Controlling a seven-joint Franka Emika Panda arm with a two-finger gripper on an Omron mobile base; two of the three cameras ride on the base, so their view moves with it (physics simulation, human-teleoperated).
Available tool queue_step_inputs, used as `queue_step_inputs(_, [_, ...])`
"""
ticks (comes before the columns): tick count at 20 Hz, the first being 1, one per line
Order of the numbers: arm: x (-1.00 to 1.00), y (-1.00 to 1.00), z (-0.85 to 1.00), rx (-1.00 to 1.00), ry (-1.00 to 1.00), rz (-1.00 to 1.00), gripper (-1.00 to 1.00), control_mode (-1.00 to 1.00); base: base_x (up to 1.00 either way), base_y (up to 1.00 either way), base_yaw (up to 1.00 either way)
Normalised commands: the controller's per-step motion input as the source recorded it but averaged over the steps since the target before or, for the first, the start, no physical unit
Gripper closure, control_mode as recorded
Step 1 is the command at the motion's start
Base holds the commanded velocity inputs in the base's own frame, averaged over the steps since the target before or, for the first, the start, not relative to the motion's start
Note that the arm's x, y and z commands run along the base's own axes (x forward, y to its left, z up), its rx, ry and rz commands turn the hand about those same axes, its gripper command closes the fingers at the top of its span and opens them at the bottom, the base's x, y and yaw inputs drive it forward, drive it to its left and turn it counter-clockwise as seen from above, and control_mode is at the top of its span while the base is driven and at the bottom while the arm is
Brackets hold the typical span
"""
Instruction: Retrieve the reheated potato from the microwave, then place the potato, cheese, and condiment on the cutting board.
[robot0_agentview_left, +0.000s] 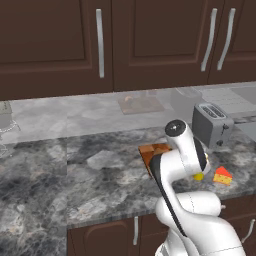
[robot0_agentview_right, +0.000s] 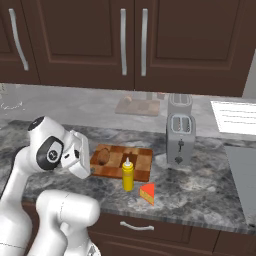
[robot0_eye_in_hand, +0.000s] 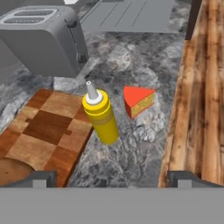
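Potato (robot0_agentview_right: 102, 156) at rest on the left part of the checkered cutting board (robot0_agentview_right: 142, 156), which lies flat on the grey marbled tabletop (robot0_agentview_right: 200, 190) in front of dark wooden cabinets. Just off the board's near edge stands the yellow condiment (robot0_agentview_right: 128, 175) bottle, upright, its pointed nozzle up; from the hand view it sits right beside the board's edge, on the stone rather than on the wood. The cheese (robot0_agentview_right: 147, 193) wedge lies on the tabletop a little to the right of the bottle and nearer the front edge, apart from both bottle and board, red rind side showing. A silver toaster (robot0_agentview_right: 180, 138) stands on the tabletop to the right of the board, close to its far right corner.

The white arm bends low over the tabletop's front edge, its hand held just left of the board. The claw (robot0_eye_in_hand: 112, 177) is spread wide, its two dark fingertips (robot0_eye_in_hand: 39, 178) far apart at the bottom of the hand view, with nothing between them; the bottle and the cheese lie ahead of it, clear of both tips. In the left base view the arm's body hides most of the board, leaving a corner of it, a bit of yellow bottle, and the cheese in sight. The microwave cannot be made out from these angles.
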Motion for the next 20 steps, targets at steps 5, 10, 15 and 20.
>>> queue_step_inputs(5, [0.01, -0.06, -0.04, -0.03, 0.0, 0.0, -1.0, -1.0, 0.0, 0.0, 0.0])
queue_step_inputs(10, [0.0, -0.19, -0.02, 0.0, 0.11, 0.05, -1.0, -1.0, 0.0, 0.0, 0.0])
queue_step_inputs(15, [0.0, -0.2, -0.12, -0.02, 0.01, 0.11, -1.0, -1.0, 0.0, 0.0, 0.0])
queue_step_inputs(20, [0.06, -0.17, -0.06, -0.01, 0.03, 0.08, -1.0, -1.0, 0.0, 0.0, 0.0])
